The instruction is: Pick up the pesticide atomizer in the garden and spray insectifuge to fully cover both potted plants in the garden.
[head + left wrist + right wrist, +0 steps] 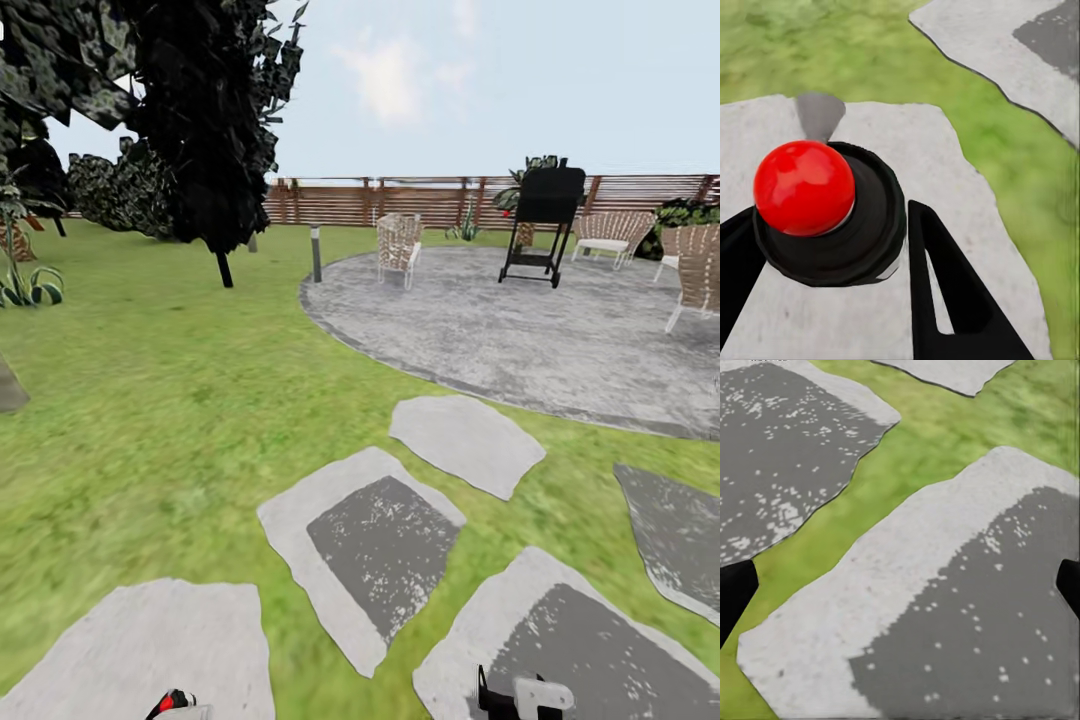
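Lawn (pixel 150 380) crossed by flat stepping stones (pixel 365 545); round stone patio (pixel 560 340) at 1 o'clock with grill (pixel 542 225), woven chairs (pixel 399 248), slat fence (pixel 420 200) behind. Open grass at 11. Left gripper (pixel 832 247) clamped around a red-topped black object (pixel 806 187); right gripper (pixel 900 585) spread wide, empty, above stone. Atomizer location cannot be told.

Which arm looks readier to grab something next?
Probably the right: the right gripper has its fingers wide apart and empty above a stepping stone, while the left gripper has its fingers flanking a red knob.
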Controlling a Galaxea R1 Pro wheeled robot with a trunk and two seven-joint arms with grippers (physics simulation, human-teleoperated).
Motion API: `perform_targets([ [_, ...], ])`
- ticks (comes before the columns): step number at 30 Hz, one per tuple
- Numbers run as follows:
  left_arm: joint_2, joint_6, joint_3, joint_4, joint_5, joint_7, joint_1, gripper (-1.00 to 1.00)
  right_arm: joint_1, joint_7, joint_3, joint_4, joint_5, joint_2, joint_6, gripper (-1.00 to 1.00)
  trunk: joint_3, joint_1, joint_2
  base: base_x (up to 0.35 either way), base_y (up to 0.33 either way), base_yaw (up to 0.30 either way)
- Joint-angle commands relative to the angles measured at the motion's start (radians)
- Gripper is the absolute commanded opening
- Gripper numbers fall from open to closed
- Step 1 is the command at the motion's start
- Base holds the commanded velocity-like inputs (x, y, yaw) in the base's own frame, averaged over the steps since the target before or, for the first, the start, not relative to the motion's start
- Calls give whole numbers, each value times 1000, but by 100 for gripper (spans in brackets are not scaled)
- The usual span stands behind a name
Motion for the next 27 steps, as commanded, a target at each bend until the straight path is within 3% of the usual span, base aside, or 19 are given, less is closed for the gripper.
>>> perform_targets([
  [1,0,-3,-7,0,10,1,0,-100,-1,-4,0,1,2,0,-2,100,1,-4,7,0,0,-268],
  [7,0,-3,-7,0,10,1,0,-100,-1,-4,0,1,2,0,-3,100,15,-27,49,0,0,-268],
  [19,0,-3,-7,0,10,1,0,-100,-1,-4,0,1,2,0,-2,100,4,-27,49,3,0,-268],
  [27,-2,-1,-7,0,10,1,0,-100,-1,-3,0,0,2,-1,-3,100,-2,-27,49,248,0,-226],
])
